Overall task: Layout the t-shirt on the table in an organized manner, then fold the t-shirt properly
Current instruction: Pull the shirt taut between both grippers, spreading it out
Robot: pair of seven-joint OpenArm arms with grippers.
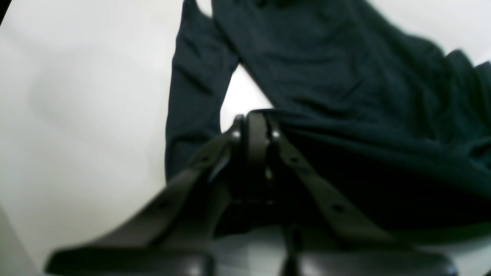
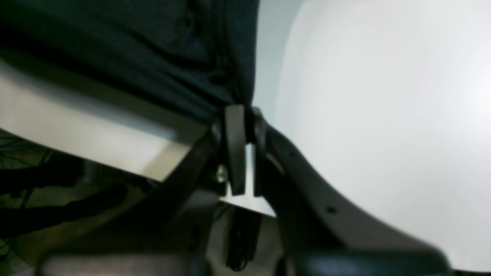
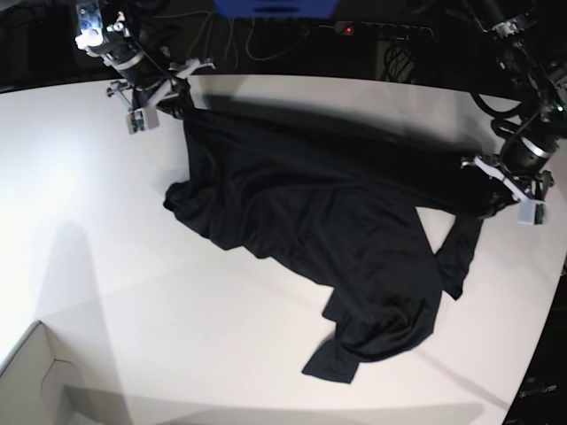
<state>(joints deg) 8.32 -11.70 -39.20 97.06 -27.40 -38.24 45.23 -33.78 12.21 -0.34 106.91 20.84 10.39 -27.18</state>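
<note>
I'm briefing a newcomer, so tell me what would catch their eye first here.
The black t-shirt dominates, stretched and rumpled across the middle of the white table. The right gripper pinches its corner at the table's far edge, on the base view's left, while the left gripper grips the cloth by a sleeve on the opposite side. A cardboard box corner pokes into the near left.

Bright light from overhead washes the table (image 3: 106, 266) nearly to glare, while the room behind it is dim. Both wrist views are soft and smeared, worst right at each claw. The t-shirt (image 3: 310, 212) throws a dark shadow beyond its far edge. The table's edges bow in the base view.
</note>
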